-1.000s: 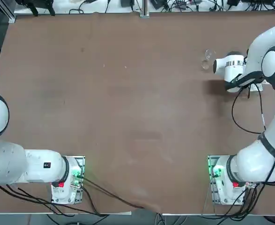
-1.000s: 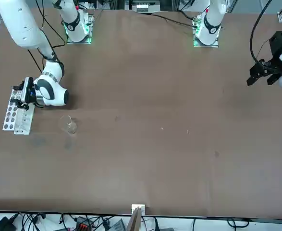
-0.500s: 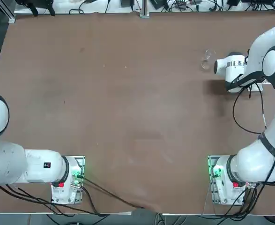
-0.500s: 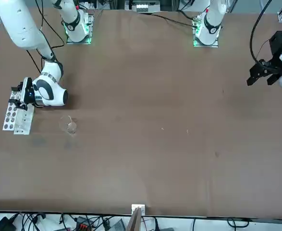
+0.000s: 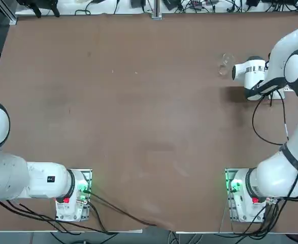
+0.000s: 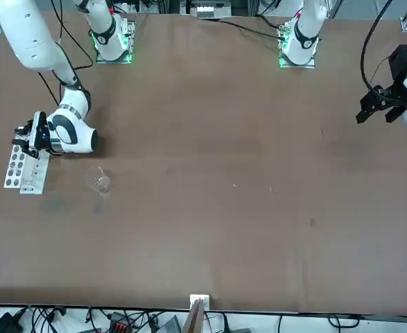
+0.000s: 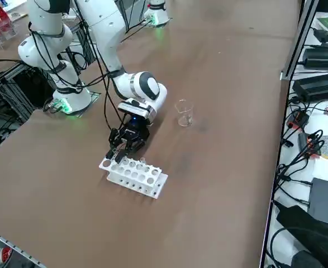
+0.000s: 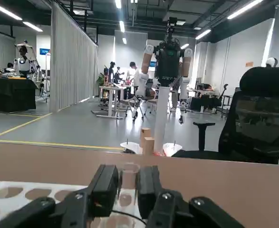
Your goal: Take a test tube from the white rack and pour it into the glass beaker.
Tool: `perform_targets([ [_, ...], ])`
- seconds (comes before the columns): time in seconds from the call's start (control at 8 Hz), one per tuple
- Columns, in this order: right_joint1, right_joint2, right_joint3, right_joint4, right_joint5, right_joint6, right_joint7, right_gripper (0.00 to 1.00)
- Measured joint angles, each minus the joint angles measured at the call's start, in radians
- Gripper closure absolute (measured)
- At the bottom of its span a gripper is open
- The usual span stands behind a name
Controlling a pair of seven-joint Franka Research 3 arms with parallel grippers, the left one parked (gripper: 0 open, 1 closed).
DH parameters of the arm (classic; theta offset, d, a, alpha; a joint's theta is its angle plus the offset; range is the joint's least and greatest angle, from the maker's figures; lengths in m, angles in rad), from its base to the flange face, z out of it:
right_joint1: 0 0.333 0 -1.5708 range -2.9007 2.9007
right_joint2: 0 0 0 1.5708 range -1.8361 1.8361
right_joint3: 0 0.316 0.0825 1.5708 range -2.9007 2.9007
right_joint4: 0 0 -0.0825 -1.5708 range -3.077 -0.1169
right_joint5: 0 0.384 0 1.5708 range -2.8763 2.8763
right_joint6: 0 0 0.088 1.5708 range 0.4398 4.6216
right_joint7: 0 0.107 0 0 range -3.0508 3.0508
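Observation:
The white rack [image 6: 21, 171] [image 7: 133, 175] lies near the table's right edge, its holed top also showing in the wrist view [image 8: 13, 199]. My right gripper [image 6: 24, 136] [image 7: 121, 151] [image 8: 128, 179] hangs over the rack's end nearest the robot, pointing sideways. Its fingers are shut on a thin clear test tube [image 8: 129, 169] that stands upright between the pads, still in the rack. The glass beaker [image 5: 225, 64] [image 6: 101, 181] [image 7: 184, 113] stands upright on the table, a short way from the rack toward the table's middle. In the top view my arm hides the rack.
The brown table [image 5: 138, 112] stretches wide to the left of the beaker. Beyond its far edge lie cables and power units [image 7: 320, 84]. An office chair [image 8: 267, 118] and people stand in the room beyond the table's right side.
My right gripper's fingers have closed in around the test tube. The hand has shifted only slightly over the rack. Beaker and rack have not moved.

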Motion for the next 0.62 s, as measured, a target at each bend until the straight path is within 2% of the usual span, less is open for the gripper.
perform_targets([
  [0.12,0.001,0.000,0.000,0.004,-0.005,-0.002,0.002,0.79],
  [0.62,0.002,0.000,0.001,0.007,-0.005,-0.023,0.001,0.80],
])
